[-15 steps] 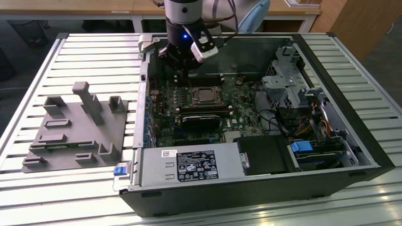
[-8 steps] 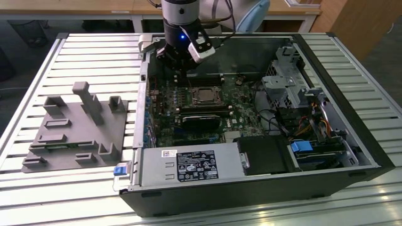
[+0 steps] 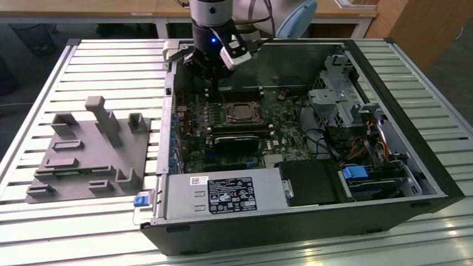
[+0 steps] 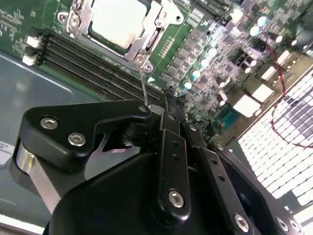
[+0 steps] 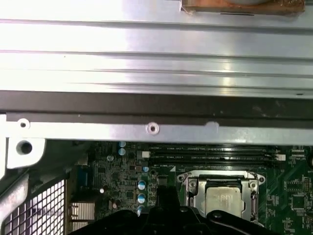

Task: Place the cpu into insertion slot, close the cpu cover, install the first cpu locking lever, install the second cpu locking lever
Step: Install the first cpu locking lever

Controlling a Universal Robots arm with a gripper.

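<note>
Metal, smooth and silvery, tops the square cpu [image 4: 117, 22], lying flat in the insertion slot [image 5: 200, 191] beneath the thin, framed cpu cover [image 4: 80, 19]. The gripper [image 4: 168, 100] has its jaws clenched together beside a slender wire locking lever [image 4: 143, 83] leaning upward from the cover's corner.

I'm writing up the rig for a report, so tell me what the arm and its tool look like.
The arm is a silver-grey cylinder with a black lower section carrying a small blue light. A white-and-black box is mounted on its side. The tool is matt black, built of links fastened with silver screws, with a silver band behind.
</note>
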